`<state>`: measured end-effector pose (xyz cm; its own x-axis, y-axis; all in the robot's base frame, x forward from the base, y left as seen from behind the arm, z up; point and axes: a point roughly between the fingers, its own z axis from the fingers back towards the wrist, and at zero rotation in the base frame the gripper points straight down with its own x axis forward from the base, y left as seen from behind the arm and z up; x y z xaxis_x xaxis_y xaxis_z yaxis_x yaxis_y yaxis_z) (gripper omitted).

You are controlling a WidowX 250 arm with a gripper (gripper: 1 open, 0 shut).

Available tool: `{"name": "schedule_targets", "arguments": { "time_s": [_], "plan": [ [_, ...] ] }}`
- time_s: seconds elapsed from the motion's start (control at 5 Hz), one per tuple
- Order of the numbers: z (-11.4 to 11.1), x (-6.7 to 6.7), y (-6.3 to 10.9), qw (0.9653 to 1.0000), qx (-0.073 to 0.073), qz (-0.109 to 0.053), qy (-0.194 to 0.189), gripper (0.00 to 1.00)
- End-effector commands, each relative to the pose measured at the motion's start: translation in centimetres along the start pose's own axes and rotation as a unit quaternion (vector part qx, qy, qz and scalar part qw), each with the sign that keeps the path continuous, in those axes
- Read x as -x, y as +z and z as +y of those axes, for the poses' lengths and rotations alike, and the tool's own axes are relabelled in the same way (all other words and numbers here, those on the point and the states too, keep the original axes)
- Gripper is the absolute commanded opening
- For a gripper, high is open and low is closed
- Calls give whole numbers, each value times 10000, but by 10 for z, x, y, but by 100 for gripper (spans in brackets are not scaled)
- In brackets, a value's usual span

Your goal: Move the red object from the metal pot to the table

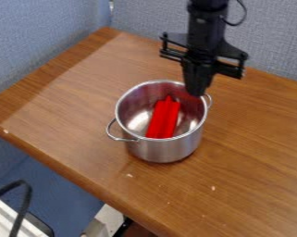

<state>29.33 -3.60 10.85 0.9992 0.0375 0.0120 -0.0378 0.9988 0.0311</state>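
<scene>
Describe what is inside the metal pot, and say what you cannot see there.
Inside the metal pot lies the red object, slanted against the inner wall. The shut gripper hangs over the far rim. The pot's near inner wall is hidden.

Bright red elongated rectangular block [166, 118] lies inside the pot, leaning diagonally, upper end toward the upper right rim, lower end toward the bottom. Round shiny stainless-steel pot [133, 139], straight sides, small loop handle on its left, stands upright at frame centre. Brown wood-grain desk [64, 88] with rounded edges fills most of the frame, running from upper left to lower right.
</scene>
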Motion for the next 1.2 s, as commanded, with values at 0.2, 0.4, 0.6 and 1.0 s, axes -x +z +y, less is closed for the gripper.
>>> {"name": "schedule_targets", "arguments": {
  "time_s": [0.2,0.4,0.6,1.0],
  "plan": [
    [-36,5,-6,9986,-89,-103,-514,0],
    [-20,5,9,9987,-71,-303,-415,0],
    [-31,5,-3,9975,-209,-306,-599,0],
    [-49,10,-24,9930,-460,-414,-1001,0]
  ]
}}
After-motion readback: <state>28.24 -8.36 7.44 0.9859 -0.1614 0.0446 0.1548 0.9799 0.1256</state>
